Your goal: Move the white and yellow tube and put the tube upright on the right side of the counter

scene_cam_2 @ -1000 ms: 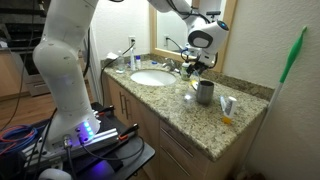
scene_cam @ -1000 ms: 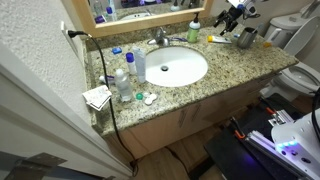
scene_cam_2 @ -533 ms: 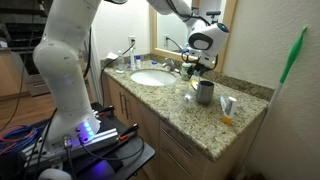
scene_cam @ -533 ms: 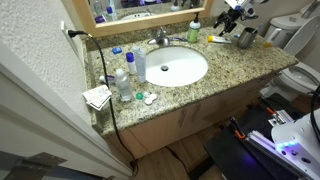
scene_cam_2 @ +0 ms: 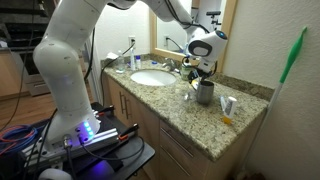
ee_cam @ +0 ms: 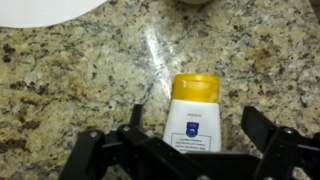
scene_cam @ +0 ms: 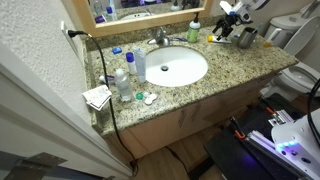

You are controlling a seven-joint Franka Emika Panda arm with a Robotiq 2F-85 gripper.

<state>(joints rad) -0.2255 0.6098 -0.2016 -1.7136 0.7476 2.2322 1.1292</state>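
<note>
In an exterior view, your gripper (scene_cam: 230, 27) hangs at the upper right of the frame, over the far end of the counter (scene_cam: 235, 60). Just below it and to its left lies the white and yellow tube (scene_cam: 214, 40), a small pale streak between the green bottle (scene_cam: 193, 31) and the metal cup (scene_cam: 246, 37). You cannot tell from here how the jaws stand. The white sink (scene_cam: 172, 67) sits at the frame's centre.

In the other exterior view, the gripper (scene_cam_2: 196, 76) points down at the counter (scene_cam_2: 190, 115) in the upper middle of the frame, just left of the metal cup (scene_cam_2: 205, 93). The tube is small but can be picked out here.

In the wrist view, your gripper (ee_cam: 185, 142) is spread wide, with one dark finger at the lower left and the other at the lower right. The tube (ee_cam: 195, 118) lies flat on the speckled counter (ee_cam: 80, 70) between them. Its yellow cap points toward the top of the frame, and neither finger touches it. The sink's rim (ee_cam: 40, 8) shows at the upper left.
</note>
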